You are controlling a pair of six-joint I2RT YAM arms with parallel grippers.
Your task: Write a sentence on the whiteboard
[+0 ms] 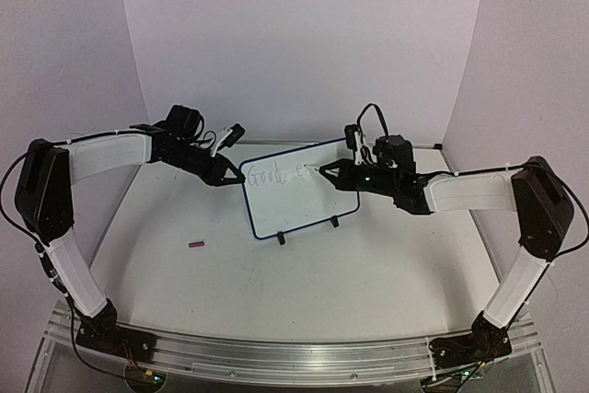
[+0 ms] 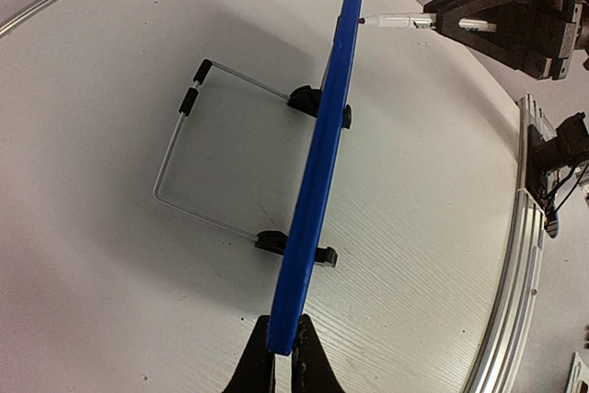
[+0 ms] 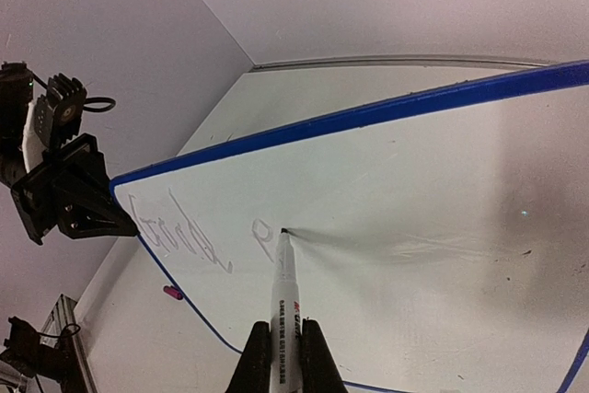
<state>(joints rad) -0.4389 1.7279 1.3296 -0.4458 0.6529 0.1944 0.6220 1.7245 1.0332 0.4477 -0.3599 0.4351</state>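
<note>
Risk: whiteboard (image 1: pixel 294 192) stands far-centre on table (image 1: pixel 304 301) on thin feet (image 1: pixel 282 238), left claw (image 1: pixel 230 178) clamped on its left edge; hard pen pressure may tip or skew it | marker (image 3: pixel 284 292) gripped in right claw (image 3: pixel 285 356), tip touching board right of "Good"; may slip, garbling sentence (image 1: pixel 269 174) | Setting: pale flat walls (image 1: pixel 304 34); table white; small red item (image 1: pixel 196 245) near-left.
</note>
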